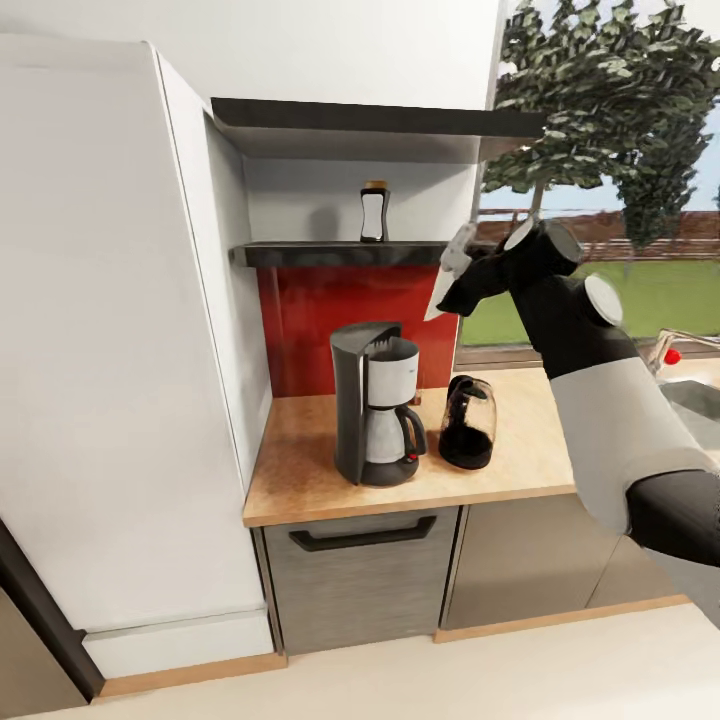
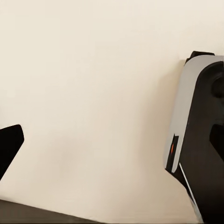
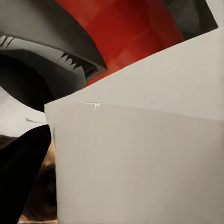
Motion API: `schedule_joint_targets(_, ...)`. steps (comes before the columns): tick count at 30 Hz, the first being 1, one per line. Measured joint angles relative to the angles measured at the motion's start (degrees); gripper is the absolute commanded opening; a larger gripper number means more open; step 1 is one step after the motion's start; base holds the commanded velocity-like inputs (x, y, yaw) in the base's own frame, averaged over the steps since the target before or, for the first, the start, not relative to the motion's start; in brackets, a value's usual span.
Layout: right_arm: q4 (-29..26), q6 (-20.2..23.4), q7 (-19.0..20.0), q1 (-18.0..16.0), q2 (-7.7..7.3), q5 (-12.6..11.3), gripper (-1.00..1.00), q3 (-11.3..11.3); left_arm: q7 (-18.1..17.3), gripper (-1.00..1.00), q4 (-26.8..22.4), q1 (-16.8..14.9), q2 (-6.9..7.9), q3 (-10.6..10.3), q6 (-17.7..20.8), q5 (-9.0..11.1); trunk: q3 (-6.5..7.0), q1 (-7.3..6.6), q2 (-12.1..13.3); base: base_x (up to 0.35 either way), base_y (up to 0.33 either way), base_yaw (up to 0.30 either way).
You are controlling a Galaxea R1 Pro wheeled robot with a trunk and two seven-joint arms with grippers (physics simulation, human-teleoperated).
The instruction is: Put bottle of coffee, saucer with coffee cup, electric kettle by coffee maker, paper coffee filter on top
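The grey coffee maker (image 1: 375,410) stands on the wooden countertop (image 1: 300,470) in front of a red backsplash. Just to its right sits the dark electric kettle (image 1: 468,425). On the shelf above stands the bottle of coffee (image 1: 373,212), upright. My right gripper (image 1: 458,272) is raised above and to the right of the coffee maker, shut on a white paper coffee filter (image 1: 447,272). In the right wrist view the filter (image 3: 140,154) covers most of the picture, with the coffee maker's dark top (image 3: 46,42) beyond it. One black finger (image 2: 9,144) of my left gripper hangs over pale floor.
A tall white cabinet (image 1: 110,330) walls the counter on the left. Two dark shelves hang over the coffee maker. A sink with a faucet (image 1: 680,350) lies at the far right, under a window. Drawers (image 1: 360,570) front the counter.
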Motion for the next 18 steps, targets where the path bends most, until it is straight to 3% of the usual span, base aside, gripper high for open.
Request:
schedule_joint_targets(6,-0.40,0.22,0.23,1.94,0.98,-0.02,-1.00,-0.93,-0.07,1.00,2.01,1.93,0.00,-0.01,0.20,0.56,0.00,0.00,0.00,0.000,0.000,0.000)
schedule_joint_targets(14,1.52,0.09,0.05,4.52,1.07,0.08,-1.00,-1.15,-0.10,1.00,2.92,2.63,0.09,-0.02,0.35,0.58,0.00,0.00,0.00,0.002,0.001,0.000)
schedule_joint_targets(18,2.80,0.01,-0.06,4.62,1.03,0.09,-1.00,-1.15,-0.09,1.00,2.93,2.69,0.10,0.01,0.38,0.58,0.00,-0.02,0.00,0.171,0.094,0.000)
